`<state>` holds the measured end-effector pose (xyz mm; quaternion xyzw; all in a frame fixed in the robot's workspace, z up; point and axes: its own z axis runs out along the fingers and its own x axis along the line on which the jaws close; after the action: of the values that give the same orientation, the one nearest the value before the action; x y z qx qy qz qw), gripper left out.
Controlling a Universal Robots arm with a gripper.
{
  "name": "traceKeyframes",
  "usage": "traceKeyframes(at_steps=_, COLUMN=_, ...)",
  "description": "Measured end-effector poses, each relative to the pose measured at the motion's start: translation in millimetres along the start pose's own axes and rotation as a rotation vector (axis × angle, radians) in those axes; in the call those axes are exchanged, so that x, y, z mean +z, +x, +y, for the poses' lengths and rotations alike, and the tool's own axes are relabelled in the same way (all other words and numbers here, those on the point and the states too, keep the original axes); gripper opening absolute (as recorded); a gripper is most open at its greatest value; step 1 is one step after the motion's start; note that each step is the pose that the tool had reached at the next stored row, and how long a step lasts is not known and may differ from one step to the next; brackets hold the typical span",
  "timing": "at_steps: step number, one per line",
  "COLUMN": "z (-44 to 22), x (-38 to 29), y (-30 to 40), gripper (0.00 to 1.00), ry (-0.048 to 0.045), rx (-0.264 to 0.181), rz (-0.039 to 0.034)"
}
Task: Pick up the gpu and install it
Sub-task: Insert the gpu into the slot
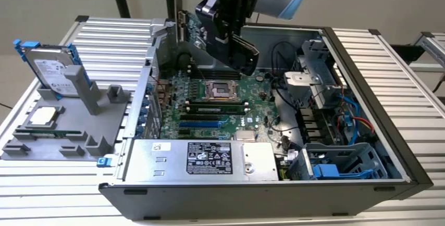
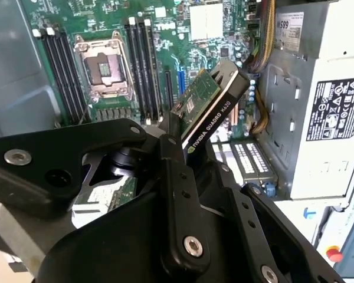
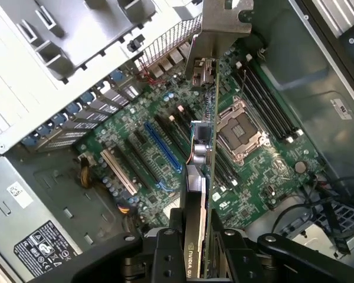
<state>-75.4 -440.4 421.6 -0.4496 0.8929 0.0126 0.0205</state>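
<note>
Gripper fingers of black metal are clamped shut on the gpu, a slim card with a green circuit board on one face, a black cooler on the other and a silver end bracket. In the second wrist view the gripper pinches the gpu across its two flat faces, partway along its length. White lettering runs along the card's black edge.

In the exterior view the gpu hangs tilted in the air under the gripper, above the far part of the green motherboard and seated in no slot. Its bracket end points left, beside the case's back wall. The blue and black expansion slots lie below it, with the square silver CPU socket close by.

The motherboard lies in an open grey computer case. A silver power supply box at the near edge bears a black-and-white printed label with small symbols.

Towards the exterior view's left, outside the case, a grey moulded holder carries a silver hard drive in a blue frame, upright, white label facing out, and a small square silver chip lying flat. Everything rests on a ribbed aluminium table.
</note>
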Motion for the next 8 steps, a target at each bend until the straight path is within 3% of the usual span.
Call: traceKeyframes(at_steps=8, z=-0.3, x=0.1, y=-0.2, gripper=0.00, ry=-0.0032, rx=-0.103, rz=-0.0088)
